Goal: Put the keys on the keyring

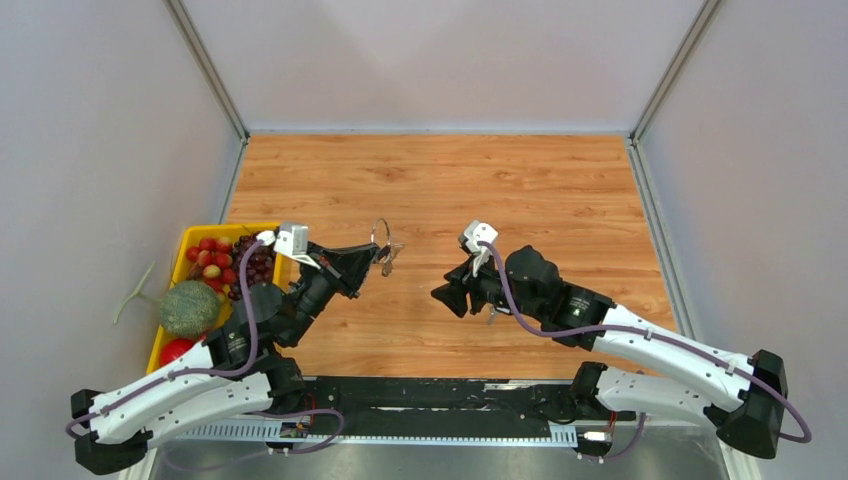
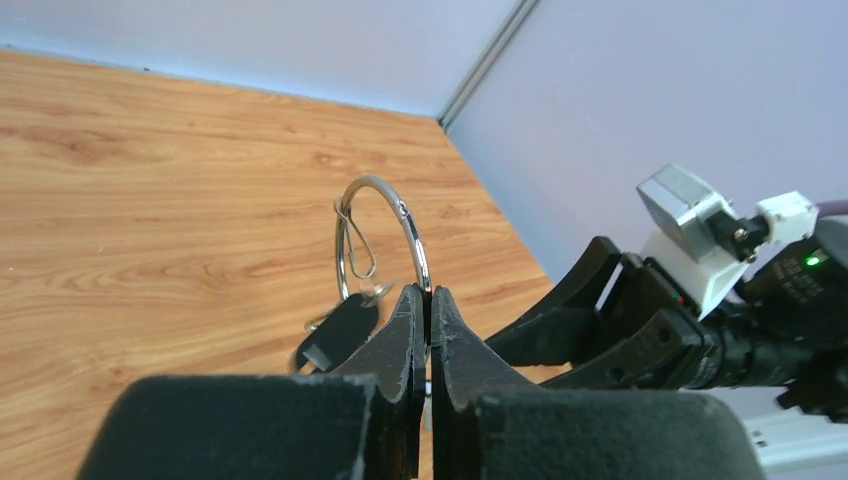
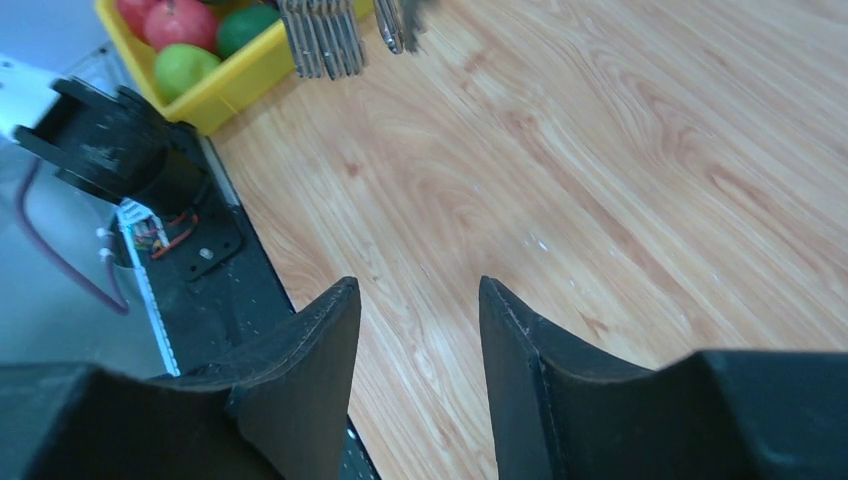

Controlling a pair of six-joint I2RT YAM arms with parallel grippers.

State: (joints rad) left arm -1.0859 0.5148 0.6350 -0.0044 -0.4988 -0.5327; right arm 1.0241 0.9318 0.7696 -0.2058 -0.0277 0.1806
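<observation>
A wooden surface (image 1: 500, 190) fills a pale-walled enclosure, seen from above, with two robot arms reaching in from the near edge. A yellow tray (image 1: 222, 229) of fruit sits at the left edge, well apart from the work.

The left gripper (image 2: 426, 300) is raised over the middle of the surface. Its fingers are pressed together on the lower part of the keyring (image 2: 410, 222), a thin silver ring held upright above the wood. The right gripper (image 3: 415, 290) hovers near it on the right, pointing toward the ring. Its fingers stand wide apart, with nothing between them, and touch nothing.

One black-headed key (image 2: 340, 332) hangs just below the ring beside the left fingers. It appears to be threaded on, though the join is too small to see. A bunch of silver keys (image 3: 320, 38) dangles, blurred, at the top of the right wrist view.

A second black-headed key cannot be made out for certain in any view. The task looks well advanced, though whether it is finished is unclear: at least one key seems to be on the ring and the right fingers carry none. Whether the second key is on cannot be told.
</observation>
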